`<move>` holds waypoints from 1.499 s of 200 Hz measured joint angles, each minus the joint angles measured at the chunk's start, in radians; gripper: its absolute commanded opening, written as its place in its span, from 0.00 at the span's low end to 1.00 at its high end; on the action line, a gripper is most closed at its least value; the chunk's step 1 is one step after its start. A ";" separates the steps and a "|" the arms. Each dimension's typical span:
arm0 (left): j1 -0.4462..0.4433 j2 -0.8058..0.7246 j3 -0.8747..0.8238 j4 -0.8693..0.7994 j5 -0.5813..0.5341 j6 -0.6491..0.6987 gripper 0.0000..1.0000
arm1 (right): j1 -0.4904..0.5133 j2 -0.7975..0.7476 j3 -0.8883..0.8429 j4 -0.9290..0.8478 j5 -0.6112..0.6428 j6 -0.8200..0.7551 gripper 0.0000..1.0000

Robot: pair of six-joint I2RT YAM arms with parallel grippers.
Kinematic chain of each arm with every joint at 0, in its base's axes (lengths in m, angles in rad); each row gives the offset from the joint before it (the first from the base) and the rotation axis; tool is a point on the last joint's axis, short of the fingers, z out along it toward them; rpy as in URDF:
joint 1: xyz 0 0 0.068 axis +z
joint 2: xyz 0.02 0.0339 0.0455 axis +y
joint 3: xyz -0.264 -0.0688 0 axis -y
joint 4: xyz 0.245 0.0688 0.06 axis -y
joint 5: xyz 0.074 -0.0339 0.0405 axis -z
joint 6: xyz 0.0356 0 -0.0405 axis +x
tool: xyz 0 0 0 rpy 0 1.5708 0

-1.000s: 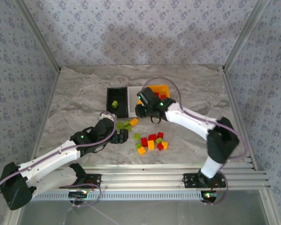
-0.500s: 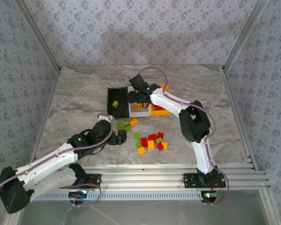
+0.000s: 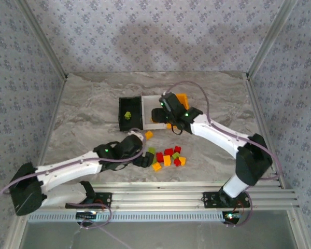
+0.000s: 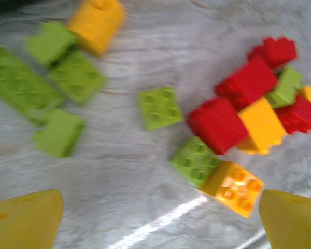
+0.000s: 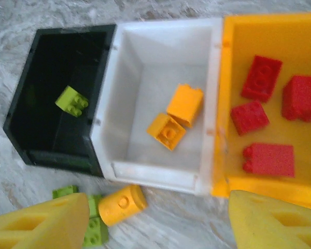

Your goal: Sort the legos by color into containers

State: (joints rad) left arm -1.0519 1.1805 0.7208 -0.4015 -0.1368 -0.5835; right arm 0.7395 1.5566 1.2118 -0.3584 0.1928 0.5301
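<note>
**Top external view:** the left pincer [image 3: 143,161] is low over the counter [image 3: 88,119], beside the loose legos [image 3: 168,157]. The right pincer [image 3: 168,124] is at the containers [image 3: 122,111].

**Left wrist view:** fingers apart and empty, with green, red and orange legos scattered ahead.

**Right wrist view:** fingers apart and empty. The black bin [image 5: 57,155] holds one green lego, the white bin [image 5: 145,171] two orange, and the orange bin [image 5: 295,36] four red.

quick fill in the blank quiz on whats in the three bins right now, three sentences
1. The black bin holds ____ lime green brick.
2. The white bin holds ____ orange-yellow bricks.
3. The bricks seen in the orange-yellow bin are all ____.

Missing words: one; two; red.
</note>
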 measured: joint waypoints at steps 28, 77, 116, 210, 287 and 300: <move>-0.101 0.133 0.065 0.011 0.018 0.037 0.86 | -0.010 -0.077 -0.143 0.000 0.011 0.024 0.73; -0.161 0.281 0.128 -0.006 0.016 0.083 0.74 | -0.032 -0.212 -0.264 0.001 0.023 0.049 0.74; -0.173 0.354 0.176 -0.022 -0.010 0.116 0.67 | -0.053 -0.277 -0.288 0.013 0.029 0.054 0.74; -0.188 0.421 0.195 -0.023 -0.073 0.158 0.40 | -0.090 -0.322 -0.317 0.015 0.029 0.054 0.75; -0.192 0.351 0.195 -0.069 -0.117 0.156 0.35 | -0.101 -0.335 -0.333 0.016 0.029 0.057 0.75; -0.183 0.293 0.195 -0.077 -0.129 0.156 0.35 | -0.103 -0.344 -0.346 0.016 0.029 0.058 0.75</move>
State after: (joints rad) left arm -1.2346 1.4731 0.9161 -0.4789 -0.2661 -0.4271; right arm 0.6361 1.2125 0.8661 -0.3424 0.2214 0.5877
